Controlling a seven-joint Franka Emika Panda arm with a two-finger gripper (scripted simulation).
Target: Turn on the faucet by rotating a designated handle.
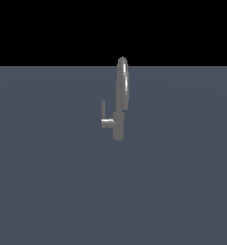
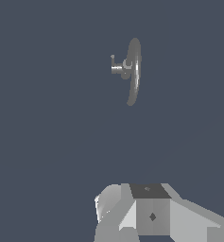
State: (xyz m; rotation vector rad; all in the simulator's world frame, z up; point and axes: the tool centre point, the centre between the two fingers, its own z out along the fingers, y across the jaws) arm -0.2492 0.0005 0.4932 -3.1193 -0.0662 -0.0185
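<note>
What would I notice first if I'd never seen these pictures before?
First you'd spot the faucet, a small grey post with a tall loop spout, standing alone in the middle of a plain blue-grey floor. Next, its handle, a thin bent lever, sticks out toward the exterior view's left. In the wrist view, blocky grey-white robot parts fill the edge nearest the camera, well apart from the faucet; whether the end effector is open can't be told.

The faucet (image 2: 133,71) sits far from the gripper (image 2: 132,215). Its handle (image 2: 116,67) sticks out to 1 side. Nothing touches it.
</note>
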